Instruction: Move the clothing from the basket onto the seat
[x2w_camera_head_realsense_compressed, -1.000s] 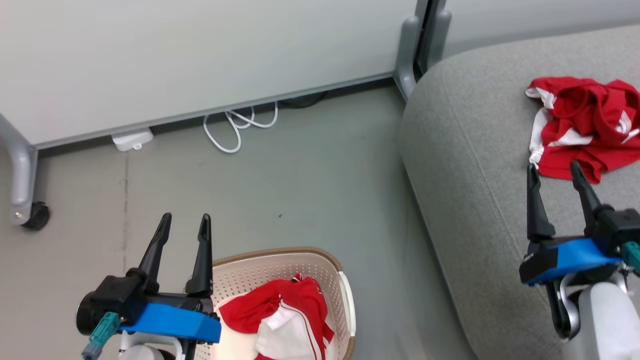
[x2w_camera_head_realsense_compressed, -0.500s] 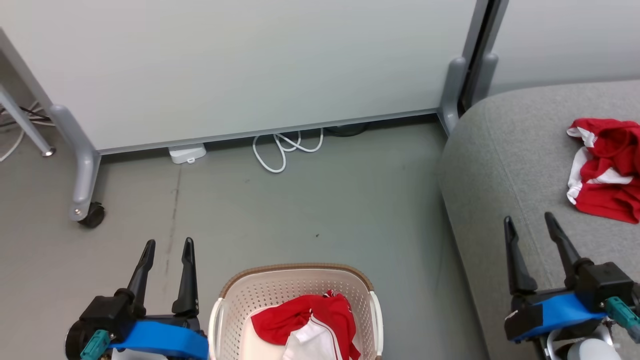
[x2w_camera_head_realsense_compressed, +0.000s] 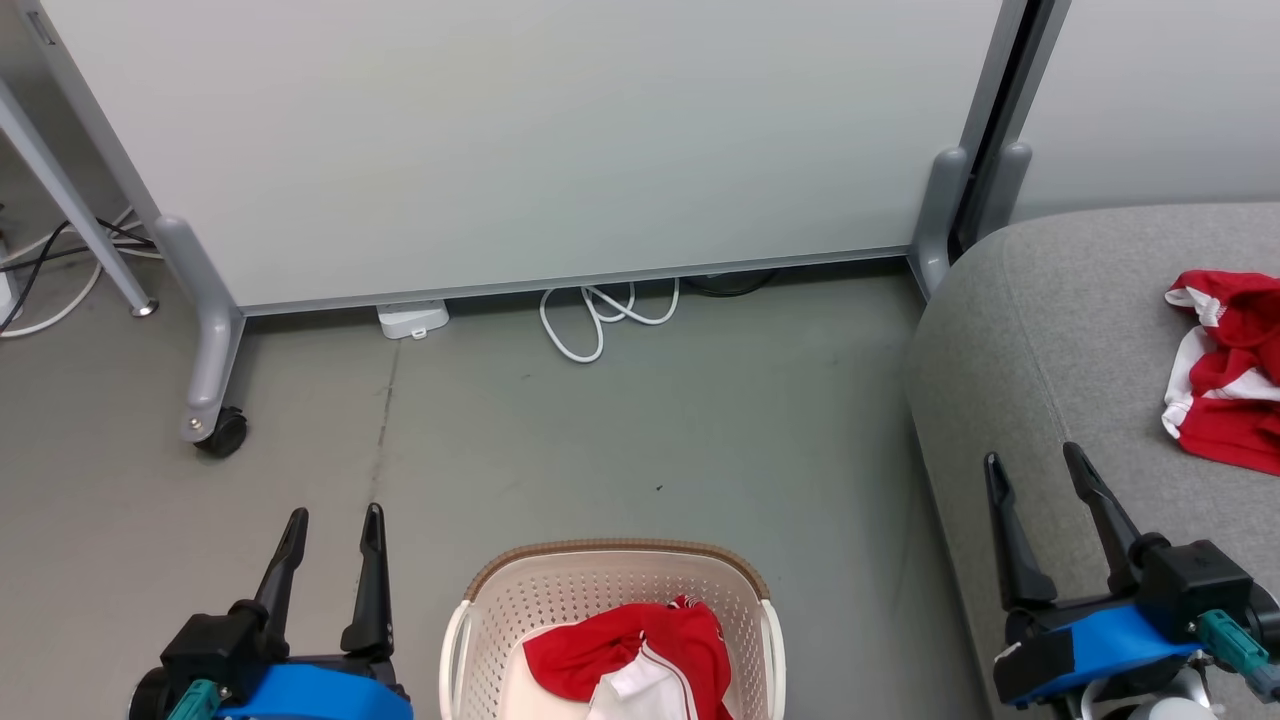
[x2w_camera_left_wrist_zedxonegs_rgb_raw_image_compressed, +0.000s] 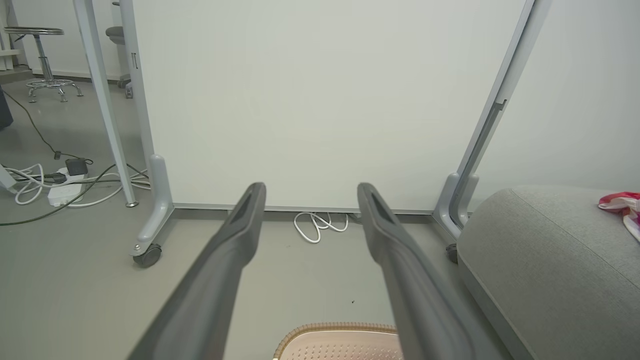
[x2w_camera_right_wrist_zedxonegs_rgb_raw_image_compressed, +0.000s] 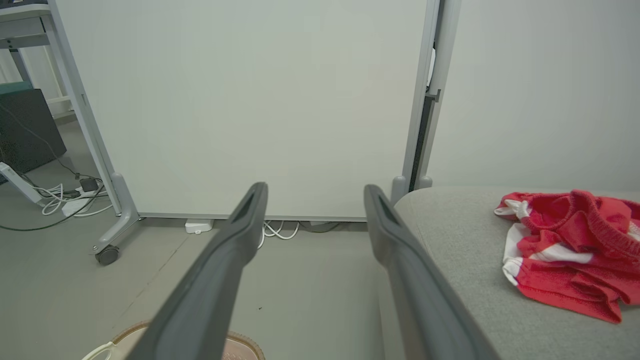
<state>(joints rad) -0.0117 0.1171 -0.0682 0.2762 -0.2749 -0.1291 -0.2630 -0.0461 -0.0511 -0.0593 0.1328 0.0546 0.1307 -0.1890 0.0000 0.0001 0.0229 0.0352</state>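
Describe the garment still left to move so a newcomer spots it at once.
Before the white partition, a cream perforated basket stands on the floor beside the grey sofa. Crumpled inside lies the red garment with a white panel; its twin lies on the sofa.

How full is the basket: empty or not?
Not empty: one crumpled red-and-white garment lies inside the basket.

Office-like lab space, wheeled partition panel (x2w_camera_head_realsense_compressed: 520, 150), loose cables (x2w_camera_head_realsense_compressed: 608, 312), metal stool (x2w_camera_left_wrist_zedxonegs_rgb_raw_image_compressed: 36, 32)
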